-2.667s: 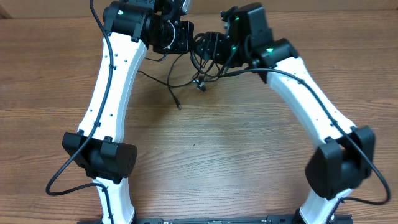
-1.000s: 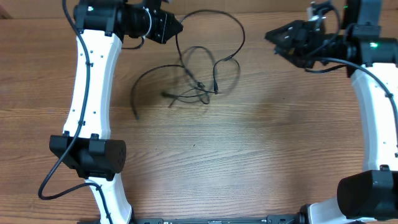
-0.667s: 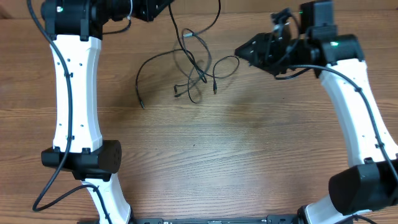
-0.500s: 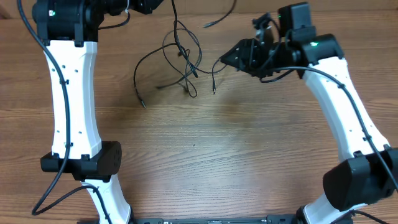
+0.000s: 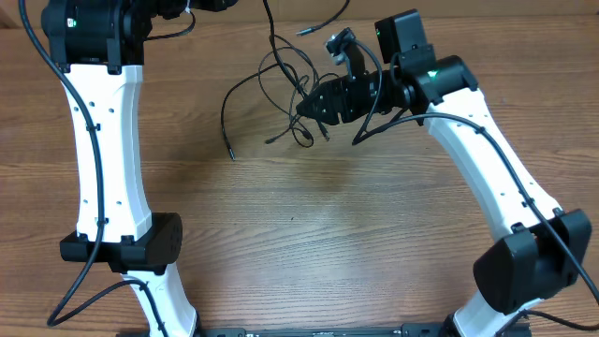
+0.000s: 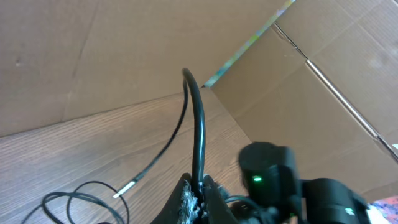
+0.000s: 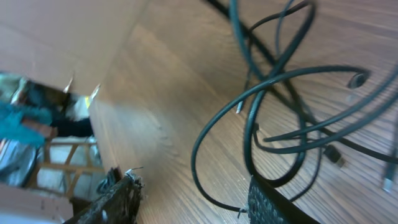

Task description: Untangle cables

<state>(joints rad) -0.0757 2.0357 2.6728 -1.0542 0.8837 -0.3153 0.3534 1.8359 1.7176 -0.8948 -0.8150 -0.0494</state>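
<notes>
Overhead only: both white arms over the wooden table point(image 5: 309, 234). The right claw point(image 5: 307, 108) points into the cables point(image 5: 292, 92), its tip at the edge of the tangle.
Left wrist only: the left claw point(image 6: 196, 186) is clenched on one strand point(image 6: 201, 124), which rises between its fingers and bends over at the top. A cardboard wall point(image 6: 93, 50) stands behind, and the right arm's green light shows beyond.
Right wrist only: the right claw point(image 7: 193, 202) is released, its fingers point(image 7: 109, 199) standing well apart. Crossed loops of cable point(image 7: 281, 76) lie just ahead of it. One loop dips into the gap between the fingers, pinched by neither.
Cables relative to the right claw: the tangle sits at its tip and on the far side from its arm. One loose end point(image 5: 227, 150) trails well beyond the tangle. A silver-tipped plug point(image 5: 309, 31) lies near the claw, toward the table's far edge.
Held strand relative to the right claw: it climbs from the tangle away from the claw, out past the overhead view's top edge.
</notes>
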